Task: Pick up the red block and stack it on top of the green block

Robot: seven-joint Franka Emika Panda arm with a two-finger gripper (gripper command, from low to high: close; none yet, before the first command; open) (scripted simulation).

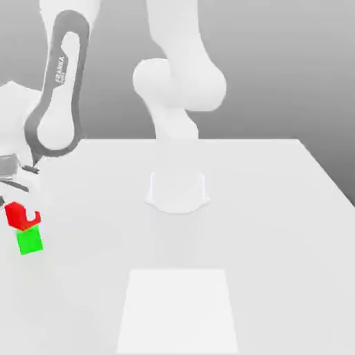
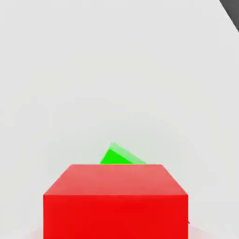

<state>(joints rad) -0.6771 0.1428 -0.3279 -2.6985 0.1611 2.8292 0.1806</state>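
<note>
**Red block over the green block at the table's edge**

White tabletop [image 1: 277,208] fills the scene under a plain grey backdrop, with the Franka arm [image 1: 59,90] reaching down toward the exterior view's left edge. The gripper [image 1: 15,201] sits at the end of that arm, low over the table's left side; its grey hand parts are cut by the frame edge, and whether the fingers clamp the cube or stand apart from it cannot be told from either view.

Right at the gripper is the red block [image 1: 22,216]. In the exterior view it looks tilted, with one corner raised and a notch-like shadow on its upper side. Its lower edge meets the top of the green block [image 1: 30,240], though whether it truly rests there or hangs just above is hard to judge at this angle. In the hand view the red block [image 2: 115,200] takes up the near foreground, its top face and front face both visible, and a corner of the green block [image 2: 119,156] peeks out just past its far edge, turned at an angle to the red one.

The green block sits flat on the table, close to the exterior view's left edge. Farther out, near the middle of the table, stands the arm's round white base [image 1: 177,191]. A slightly brighter rectangular patch [image 1: 177,308] lies on the tabletop in front of the base, well apart from both blocks.
</note>
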